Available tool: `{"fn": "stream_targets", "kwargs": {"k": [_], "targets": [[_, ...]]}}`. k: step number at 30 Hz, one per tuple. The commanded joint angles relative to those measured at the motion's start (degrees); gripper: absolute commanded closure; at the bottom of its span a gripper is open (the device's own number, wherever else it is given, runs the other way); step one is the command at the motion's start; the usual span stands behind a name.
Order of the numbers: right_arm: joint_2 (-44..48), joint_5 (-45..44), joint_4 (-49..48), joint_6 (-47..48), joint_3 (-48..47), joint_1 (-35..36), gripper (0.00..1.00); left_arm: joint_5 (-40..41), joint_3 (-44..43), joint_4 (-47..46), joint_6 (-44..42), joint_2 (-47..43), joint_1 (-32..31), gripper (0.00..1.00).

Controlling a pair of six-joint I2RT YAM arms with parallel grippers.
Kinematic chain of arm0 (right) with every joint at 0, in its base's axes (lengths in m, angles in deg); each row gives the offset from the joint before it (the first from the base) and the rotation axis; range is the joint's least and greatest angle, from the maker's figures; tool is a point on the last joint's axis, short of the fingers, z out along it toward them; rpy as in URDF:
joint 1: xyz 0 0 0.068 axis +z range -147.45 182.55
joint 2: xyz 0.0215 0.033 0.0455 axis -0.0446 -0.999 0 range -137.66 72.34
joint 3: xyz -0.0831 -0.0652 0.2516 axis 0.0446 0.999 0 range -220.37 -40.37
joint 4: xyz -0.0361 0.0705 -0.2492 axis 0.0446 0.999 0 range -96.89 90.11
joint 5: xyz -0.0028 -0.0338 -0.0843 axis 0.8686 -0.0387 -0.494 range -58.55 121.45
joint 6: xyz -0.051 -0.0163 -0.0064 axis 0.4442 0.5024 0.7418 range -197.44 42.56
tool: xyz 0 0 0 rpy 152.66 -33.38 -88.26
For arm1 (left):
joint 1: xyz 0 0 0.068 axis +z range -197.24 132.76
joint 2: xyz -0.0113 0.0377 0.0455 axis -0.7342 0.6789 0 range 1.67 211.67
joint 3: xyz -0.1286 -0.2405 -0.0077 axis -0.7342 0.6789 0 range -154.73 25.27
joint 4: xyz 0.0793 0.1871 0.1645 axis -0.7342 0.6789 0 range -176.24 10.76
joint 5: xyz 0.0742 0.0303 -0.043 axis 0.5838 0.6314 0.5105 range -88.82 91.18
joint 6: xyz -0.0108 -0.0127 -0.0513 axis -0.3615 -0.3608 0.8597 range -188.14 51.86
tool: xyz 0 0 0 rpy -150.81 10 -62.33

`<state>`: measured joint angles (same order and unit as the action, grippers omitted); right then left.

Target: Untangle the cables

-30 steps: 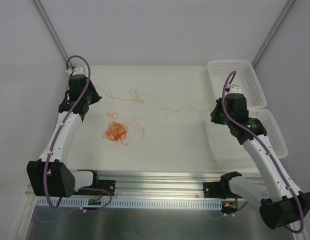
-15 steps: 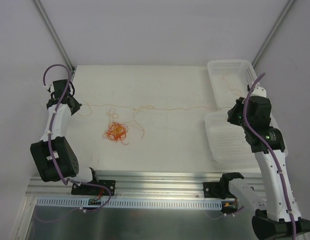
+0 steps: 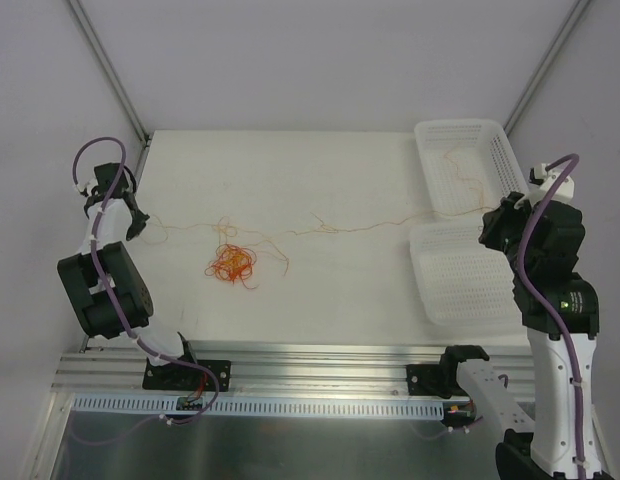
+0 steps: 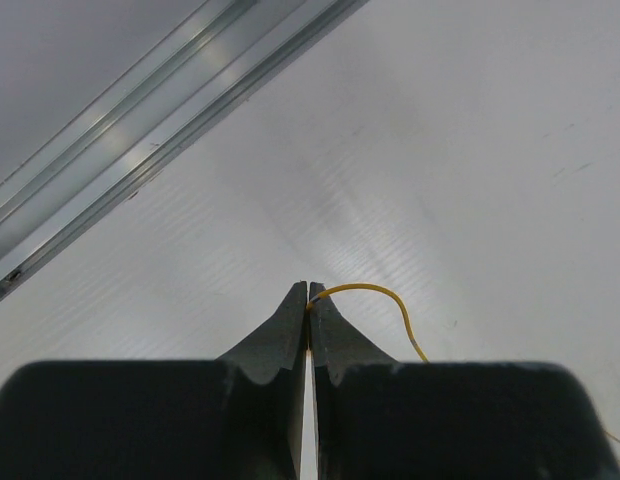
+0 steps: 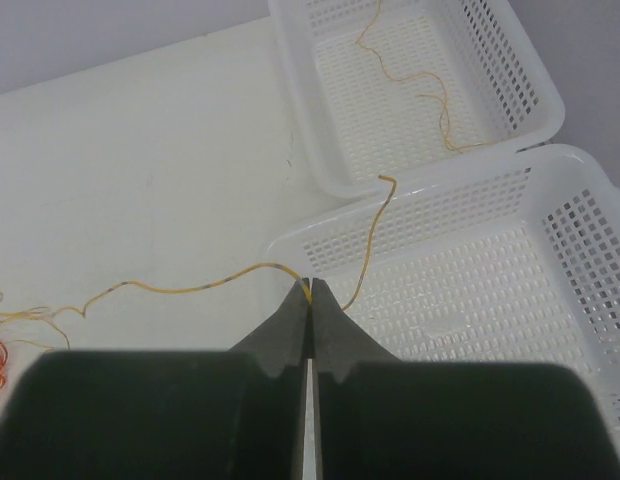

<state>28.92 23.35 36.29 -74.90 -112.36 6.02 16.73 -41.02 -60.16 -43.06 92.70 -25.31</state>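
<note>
A tangled clump of red-orange cables [image 3: 231, 264] lies on the white table left of centre. Two thin yellow-orange cables lie across the table, one at the left and one to the right. My left gripper [image 4: 308, 290] is shut on the left one's left end [image 4: 365, 290], at the table's far left edge [image 3: 133, 222]. My right gripper [image 5: 310, 287] is shut on the right one's right end [image 5: 195, 289], above the near basket [image 3: 470, 270]; a short tail [image 5: 372, 235] hangs past the fingers. Another yellow-orange cable [image 5: 420, 80] lies in the far basket [image 3: 468, 168].
Two white perforated baskets stand at the right, one behind the other. A metal frame post [image 4: 140, 130] runs along the left table edge near my left gripper. A rail [image 3: 320, 365] crosses the front.
Both arms have pulled outward: the left gripper to the far left edge, the right gripper right over the near basket. The yellow-orange cables have been drawn out straighter, away from the clump.
</note>
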Motion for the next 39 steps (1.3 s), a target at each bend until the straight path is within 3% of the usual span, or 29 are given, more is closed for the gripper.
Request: {"fn": "stream_targets", "kwargs": {"k": [1,4,11,18,21,26,39], "targets": [[0.44,-0.17,0.59,1.67,-2.81,-0.48,0.99,1.50,-2.63,0.81,1.11,1.00,0.83,1.00],[0.27,0.98,0.68,1.94,-3.69,-0.56,0.99,3.52,-2.45,0.98,0.50,2.31,1.27,1.00],[1.58,-9.55,2.61,5.98,-7.11,-0.56,0.99,0.79,-1.48,1.60,2.34,4.77,6.28,1.00],[2.64,-12.20,2.61,5.10,-7.38,-0.56,0.99,0.80,-1.66,1.78,2.87,6.27,7.16,1.00],[2.55,-9.32,1.91,5.80,-7.56,-0.56,0.99,-1.48,-1.48,1.86,3.22,6.10,7.25,1.00],[-1.22,3.60,0.77,5.19,-8.26,-0.56,0.99,-9.03,-1.04,1.78,3.92,3.90,6.20,1.00],[-14.67,2.29,-8.00,5.89,-22.22,-0.48,0.99,-15.46,-2.71,1.95,-0.38,-14.02,-3.73,1.00]]}}
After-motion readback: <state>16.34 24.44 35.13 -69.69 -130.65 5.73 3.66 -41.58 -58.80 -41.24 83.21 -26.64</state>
